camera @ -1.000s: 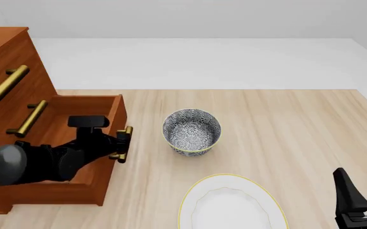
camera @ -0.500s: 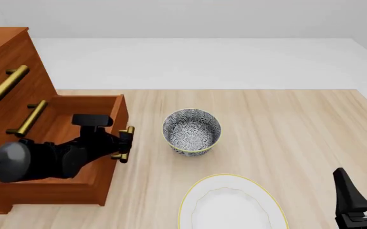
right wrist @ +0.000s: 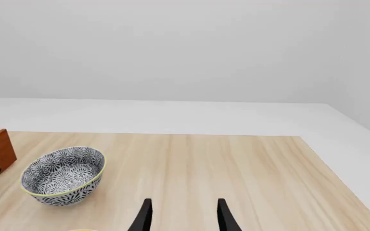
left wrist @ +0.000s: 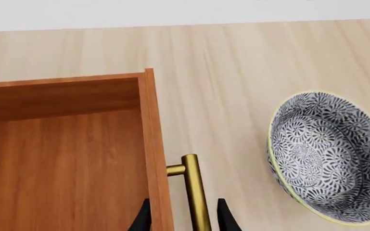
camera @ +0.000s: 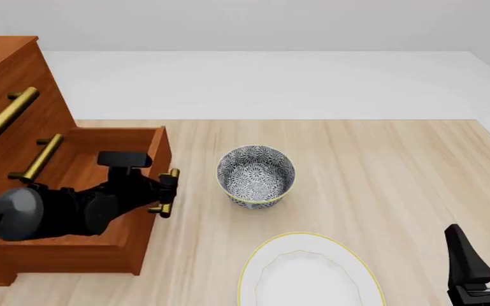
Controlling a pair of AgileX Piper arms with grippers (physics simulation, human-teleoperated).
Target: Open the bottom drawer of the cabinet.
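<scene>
Front view, contents as seen:

- Cabinet [camera: 7,70]: reddish-brown chest at the left edge of the wooden table [camera: 381,172]. Two upper drawers closed, brass bar handles showing.
- Bottom drawer [camera: 83,242]: pulled out toward the table's middle, plain wooden box interior exposed. Its brass handle [camera: 168,193] sits on the outward face, pointing toward the bowl.
- Left gripper [camera: 166,191]: reaches across the open drawer from the left; fingers sit on either side of the handle bar. In the left wrist view the two black fingertips [left wrist: 144,219] flank the brass handle [left wrist: 196,192] with clear gaps, spread open, not closed on the bar.
- Right gripper [camera: 483,268]: low at the right edge, well apart from the cabinet; fingers spread, nothing between them. Same in the right wrist view [right wrist: 181,216].
- Patterned bowl [camera: 256,176]: upright, just beyond the drawer handle, not touching it.
- White plate [camera: 311,274]: yellow-rimmed, near the front edge, nearer the camera than the bowl.
</scene>
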